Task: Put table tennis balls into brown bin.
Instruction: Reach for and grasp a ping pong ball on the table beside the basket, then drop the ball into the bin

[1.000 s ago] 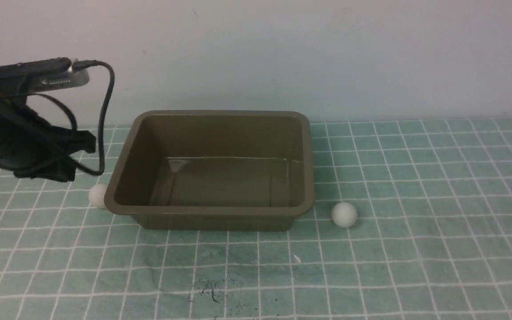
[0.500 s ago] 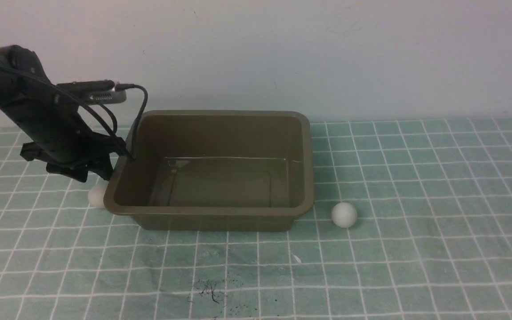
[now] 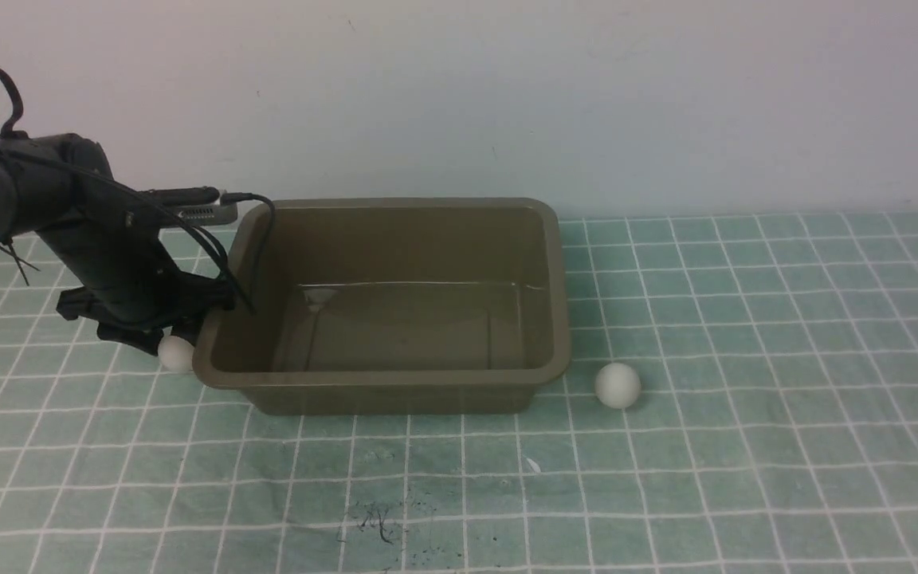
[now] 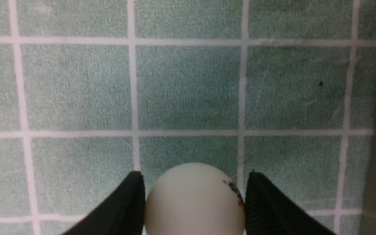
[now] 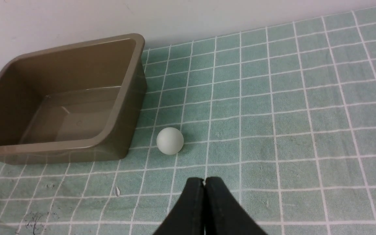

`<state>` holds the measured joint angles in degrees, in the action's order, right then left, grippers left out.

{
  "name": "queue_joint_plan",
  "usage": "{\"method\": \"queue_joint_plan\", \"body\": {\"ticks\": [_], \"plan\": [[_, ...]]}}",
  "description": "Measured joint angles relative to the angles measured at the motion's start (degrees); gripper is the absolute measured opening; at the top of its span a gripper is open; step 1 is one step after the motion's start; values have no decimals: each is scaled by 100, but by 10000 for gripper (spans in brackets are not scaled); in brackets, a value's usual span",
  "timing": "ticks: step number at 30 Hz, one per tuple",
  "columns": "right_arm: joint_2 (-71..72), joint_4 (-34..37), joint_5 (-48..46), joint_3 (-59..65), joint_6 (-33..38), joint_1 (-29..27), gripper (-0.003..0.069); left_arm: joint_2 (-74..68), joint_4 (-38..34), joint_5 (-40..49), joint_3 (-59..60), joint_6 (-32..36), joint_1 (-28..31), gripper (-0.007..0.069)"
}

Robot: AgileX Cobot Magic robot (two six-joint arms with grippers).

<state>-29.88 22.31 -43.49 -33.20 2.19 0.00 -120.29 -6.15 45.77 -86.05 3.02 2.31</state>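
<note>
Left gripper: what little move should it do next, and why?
Probably squeeze shut on the table tennis ball: the left gripper straddles it, fingers about touching, and it rests on the checked cloth beside the brown bin, not inside.

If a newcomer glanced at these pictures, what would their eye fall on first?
The empty brown bin sits in the middle of the checked cloth. At its left side the left gripper has its fingers close against either side of one white ball; whether they grip it is unclear. A second ball lies by the bin's near right corner.
</note>
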Motion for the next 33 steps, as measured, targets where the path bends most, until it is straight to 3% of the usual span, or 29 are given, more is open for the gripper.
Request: {"method": "queue_joint_plan", "body": {"ticks": [7, 10, 17, 18, 20, 23, 28, 30, 31, 33], "plan": [[-1305, 175, -700, -1099, 495, 0, -13, 451, 476, 1147, -729, -301, -6, 349], [-2153, 350, -952, -1531, 801, 81, -11, 976, 86, 1299, -898, -107, -102, 349], [-4343, 37, -885, -2309, 937, 991, 12, 1386, -1124, 1434, -958, 1150, -873, 349], [-5060, -328, -818, -2668, 740, 1340, 57, 1237, -1215, 1434, -958, 1288, -1088, 349], [-5561, -552, -795, -2919, 541, 1524, 99, 1052, -1236, 1440, -958, 1317, -1239, 349], [-6391, -851, -769, -3446, 217, 1737, 218, 838, -1249, 1473, -958, 1277, -1334, 393], [-7736, -1008, -763, -4373, 48, 1907, 470, 914, -1225, 1781, -1098, 1071, -1346, 486], [-8240, -974, -780, -4697, 29, 1930, 553, 1189, -1025, 1956, -1205, 960, -1346, 422], [-8281, -974, -786, -4723, 21, 1930, 553, 1221, -996, 1985, -1218, 946, -1346, 402], [-8640, -923, -840, -4945, -23, 1930, 575, 1623, -641, 2118, -1232, 781, -1346, 267]]}}
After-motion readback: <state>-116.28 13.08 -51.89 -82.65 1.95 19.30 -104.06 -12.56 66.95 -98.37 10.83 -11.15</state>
